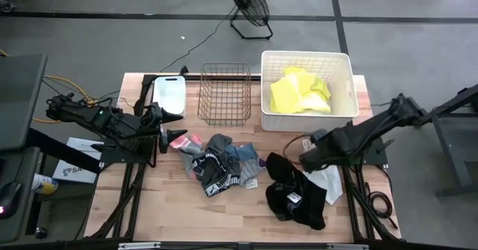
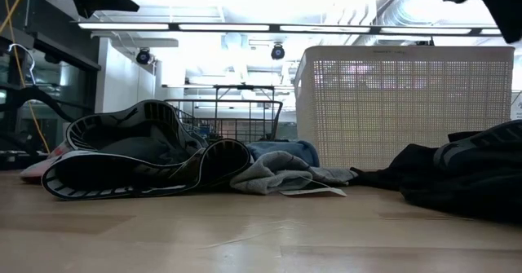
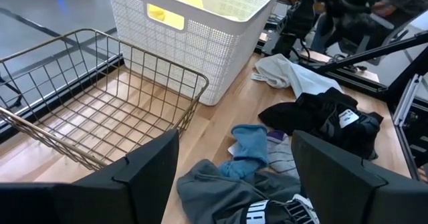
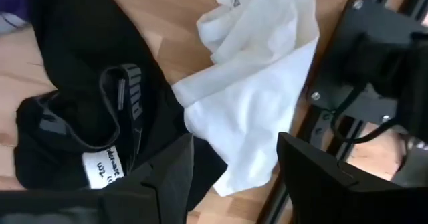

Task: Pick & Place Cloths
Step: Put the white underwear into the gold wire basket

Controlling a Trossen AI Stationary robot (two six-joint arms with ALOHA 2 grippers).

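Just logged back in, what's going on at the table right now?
Cloth sorting is under way. A neon-yellow cloth already lies in the big white tub; the copper wire basket looks empty. The right hand hangs open over the white cloth beside the black garment, holding nothing. The left hand is open too, held high by the white tray at the table's left. Nothing is gripped yet.

Grey floor (image 1: 112, 33) crossed by dark tape lines; black floor fan (image 1: 249, 4) behind the wooden desk (image 1: 172, 205). Bright ceiling strip lights (image 2: 245, 27), exposed ducts overhead.
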